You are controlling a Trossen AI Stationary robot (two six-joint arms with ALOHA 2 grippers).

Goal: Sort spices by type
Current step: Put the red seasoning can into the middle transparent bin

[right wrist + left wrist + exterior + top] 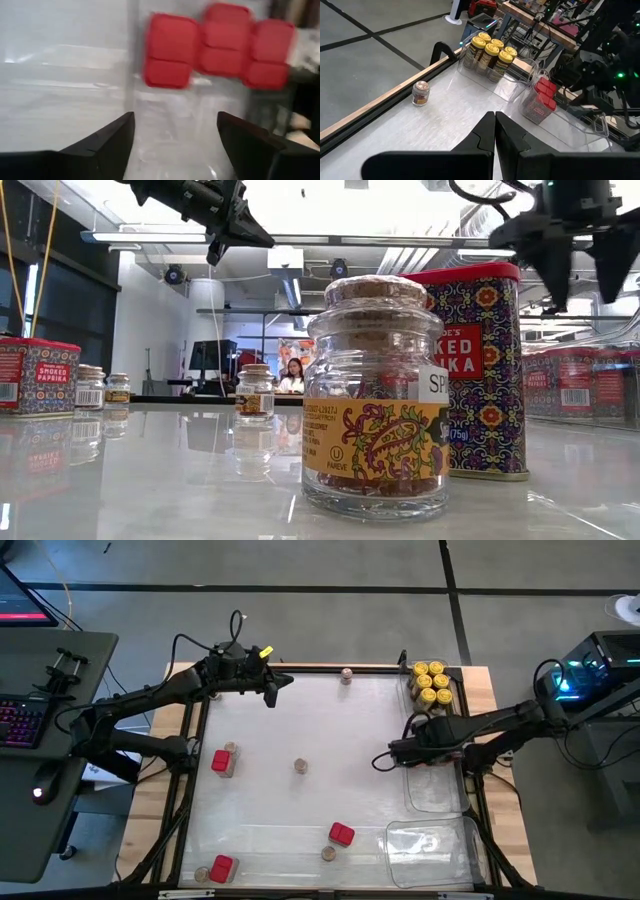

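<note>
Low view, nearest item: a cork-topped glass jar point(376, 395) stands upright at frame centre. A red tin point(478, 370) sits just behind it to the right. Both appear unsorted.

High view, lower half of the frame: red tins lie at lower left point(221, 867), lower centre point(341, 833) and centre left point(220, 761), each with a cork jar nearby. One more cork jar point(300, 766) stands alone at frame centre. These loose items are the remaining work.

Right of centre, the right gripper point(381, 760) hangs above the table beside the clear trays point(437, 795). Its jaws are spread and hold nothing. The right wrist view shows red tins point(220, 46) grouped inside a tray ahead of the fingers point(109, 137). Judgement: a tin has probably just been deposited there.

Upper right, the yellow-lidded jars point(432, 681) are packed in their own tray, one kind per tray.

Upper left, the left gripper point(271, 695) waits above the table, jaws pressed together, holding nothing. A cork jar point(346, 675) stands at the far edge.
</note>
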